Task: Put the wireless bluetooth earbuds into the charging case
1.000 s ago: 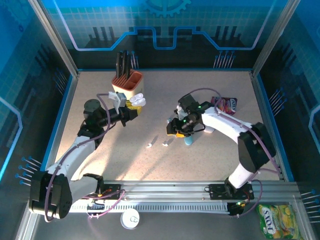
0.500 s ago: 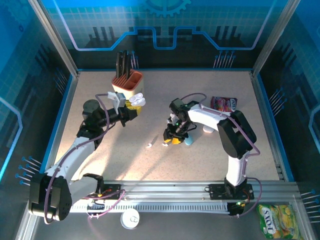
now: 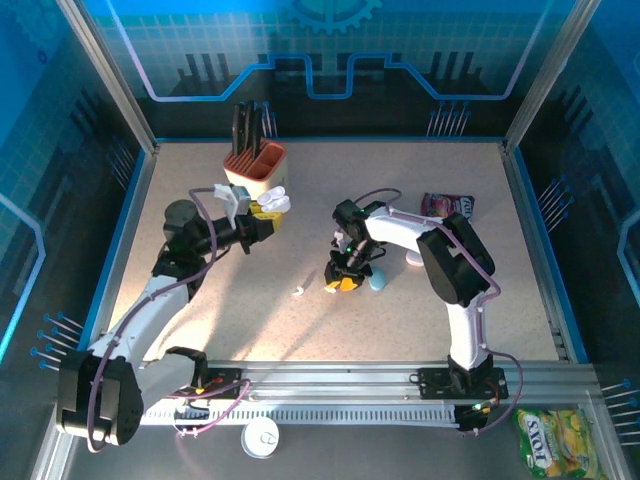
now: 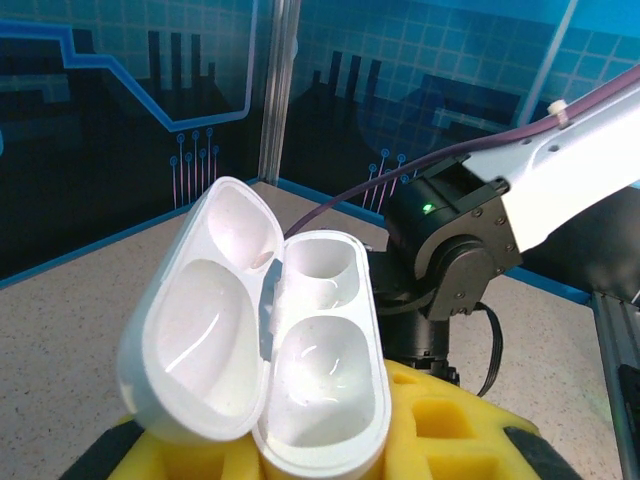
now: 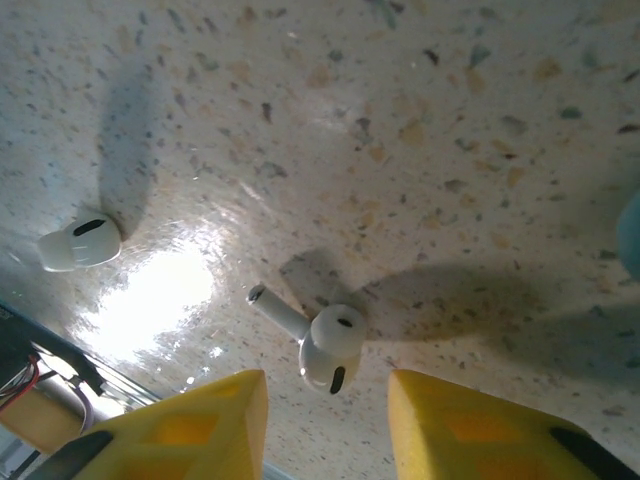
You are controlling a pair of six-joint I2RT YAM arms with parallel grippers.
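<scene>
The left gripper (image 3: 258,226) is raised off the table (image 3: 420,320), clamped tight on the charging case (image 4: 270,350), whose lid is open. The right gripper (image 5: 328,392) is low over the table, its yellow pads (image 5: 190,420) a little apart. One earbud (image 5: 325,348) lies in the gap, seemingly untouched. Another earbud (image 5: 80,243) lies well to the side.

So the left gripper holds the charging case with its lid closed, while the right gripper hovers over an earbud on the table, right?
Not quite: the left wrist view shows the lid open. The left gripper does hold the charging case, and the right gripper hovers over an earbud on the table.
</scene>
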